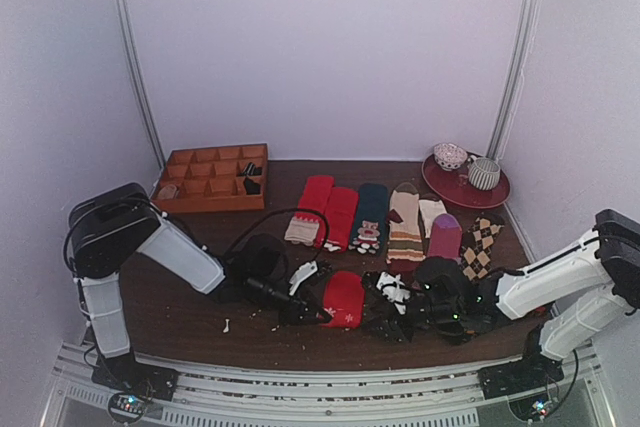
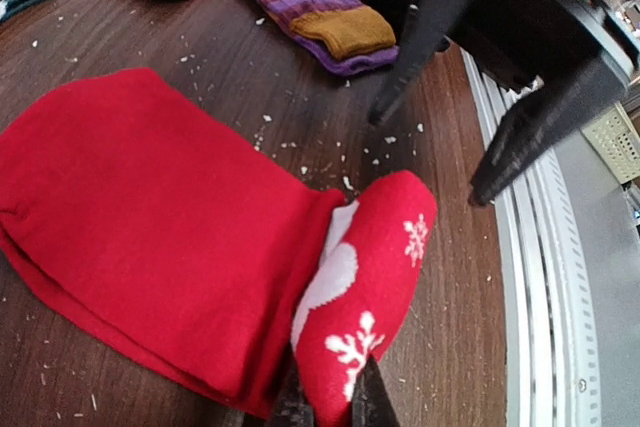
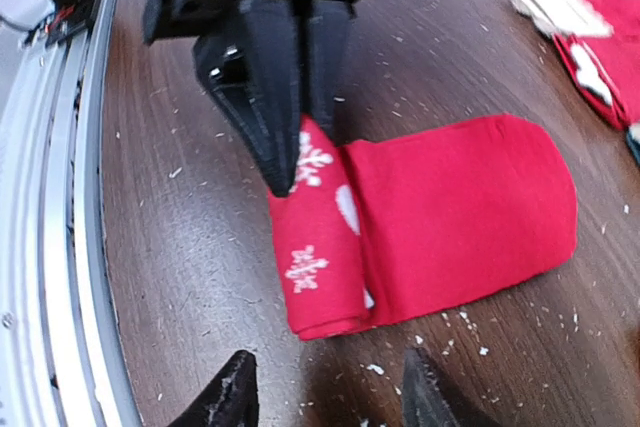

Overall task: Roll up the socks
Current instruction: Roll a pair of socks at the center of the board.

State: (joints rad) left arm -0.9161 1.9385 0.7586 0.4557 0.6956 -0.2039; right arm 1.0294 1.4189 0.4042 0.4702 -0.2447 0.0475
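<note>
Just behind front rail [image 1: 300, 389]: red socks [image 1: 343, 297] flat on table, white-snowflake end folded over into low roll at near side. Left gripper [image 2: 330, 405] at near-left end of socks, jaws pressed together, pinching folded snowflake end. Right gripper [image 3: 325, 392] just right of socks, fingers spread, nothing between, not touching. Behind socks: row of other socks [image 1: 390, 217]. Far behind, left: wooden tray [image 1: 200, 202]. Far behind, right: red plate [image 1: 455, 193], two bowls on it.

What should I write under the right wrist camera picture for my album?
Left gripper pinches the rolled end of the red socks while the right gripper hovers open.
</note>
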